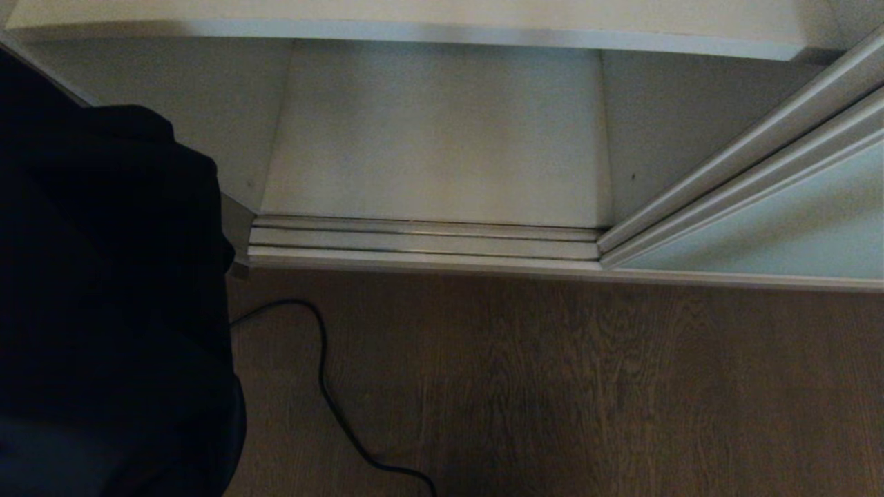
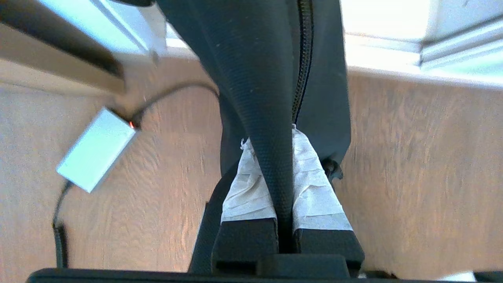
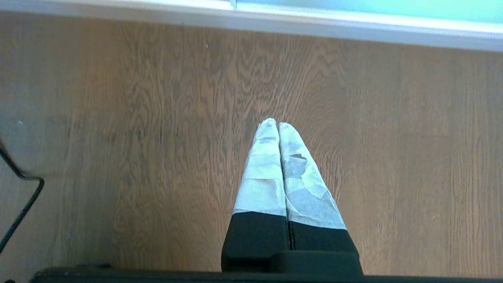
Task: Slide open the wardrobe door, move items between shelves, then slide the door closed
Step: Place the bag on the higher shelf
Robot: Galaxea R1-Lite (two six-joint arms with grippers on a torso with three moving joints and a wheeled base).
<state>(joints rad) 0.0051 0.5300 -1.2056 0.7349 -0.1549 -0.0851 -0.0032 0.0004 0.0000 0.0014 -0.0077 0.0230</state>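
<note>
A floppy black fabric bag [image 1: 110, 290] hangs at the left of the head view, in front of the wardrobe's left wall. In the left wrist view my left gripper [image 2: 272, 137] is shut on a fold of this black bag [image 2: 259, 78], beside its zipper, above the wooden floor. The sliding wardrobe door [image 1: 780, 221] stands pushed to the right, leaving the compartment open. Its bottom shelf [image 1: 435, 152] is bare, and another shelf board [image 1: 442, 21] runs above it. My right gripper [image 3: 274, 124] hangs shut and empty over the floor. The cushion is out of view.
A ridged cream floor track [image 1: 421, 238] runs along the wardrobe's front. A black cable [image 1: 324, 373] snakes over the wood floor to a grey power brick [image 2: 96, 149] lying left of the bag. The mint door panel [image 3: 353, 6] lies ahead of the right gripper.
</note>
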